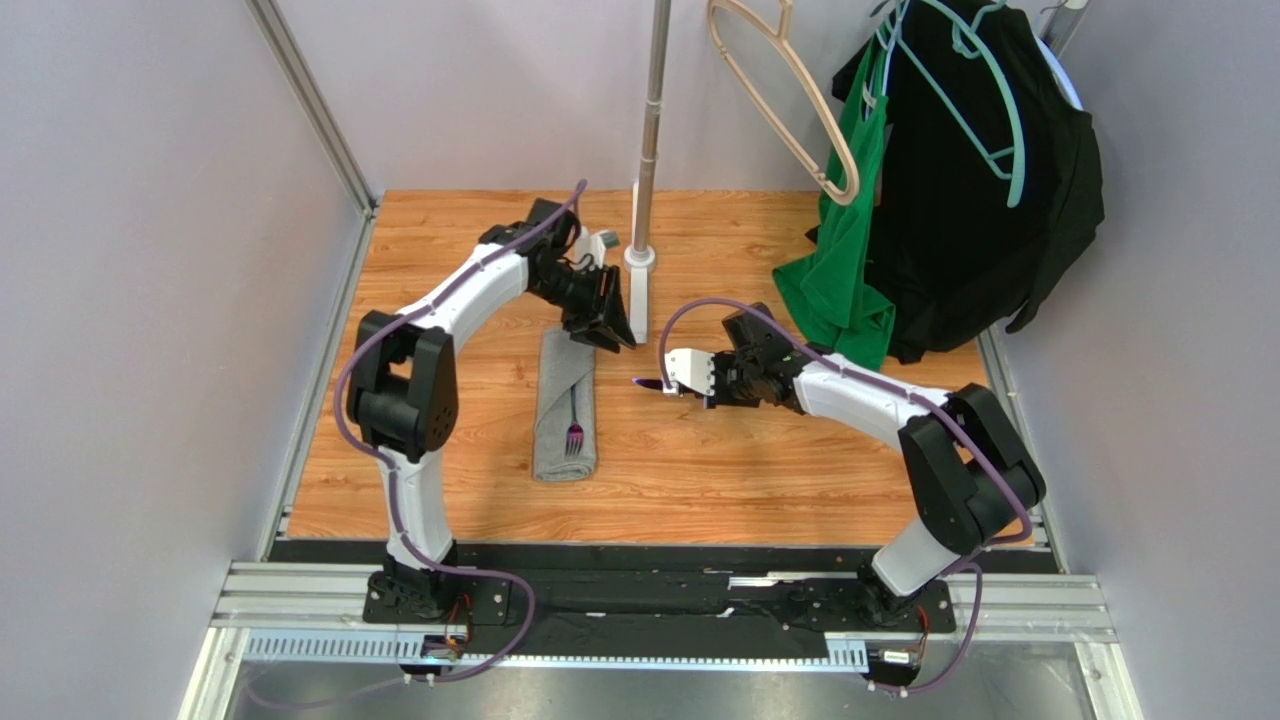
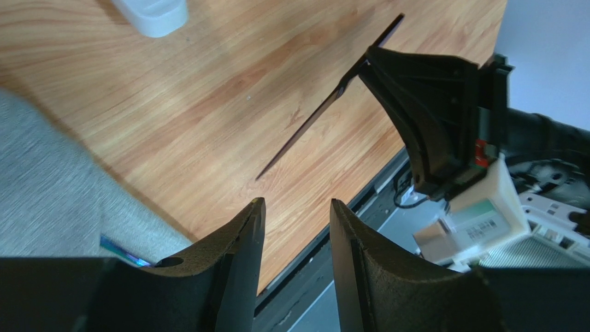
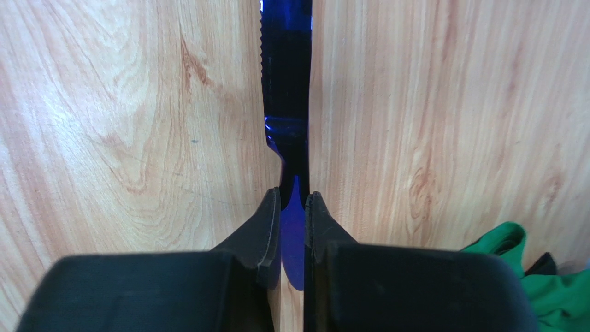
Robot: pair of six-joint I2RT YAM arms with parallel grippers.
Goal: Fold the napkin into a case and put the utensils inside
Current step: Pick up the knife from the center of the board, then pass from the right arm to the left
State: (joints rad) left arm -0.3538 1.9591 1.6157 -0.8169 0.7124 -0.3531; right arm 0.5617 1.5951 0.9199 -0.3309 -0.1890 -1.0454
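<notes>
On my left, the left gripper [image 2: 294, 207] hangs with its jaws apart and nothing between them, over the far end of the case [image 1: 559, 393]. The case is a narrow grey folded strip lying on the worktop [image 1: 721, 465]. The fork [image 1: 574, 437] lies on it, tines toward the near end. Further right, clear of the cloth, the right gripper [image 3: 293, 200] is clamped on the dark purple knife [image 3: 287, 83], whose blade points left toward the case.

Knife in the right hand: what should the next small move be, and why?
Probably let the left hand come over to take the knife, and hold the right hand about still. It is shut on the knife over the wood, apart from the case, where the fork already lies; the left hand stands open at its far end.
</notes>
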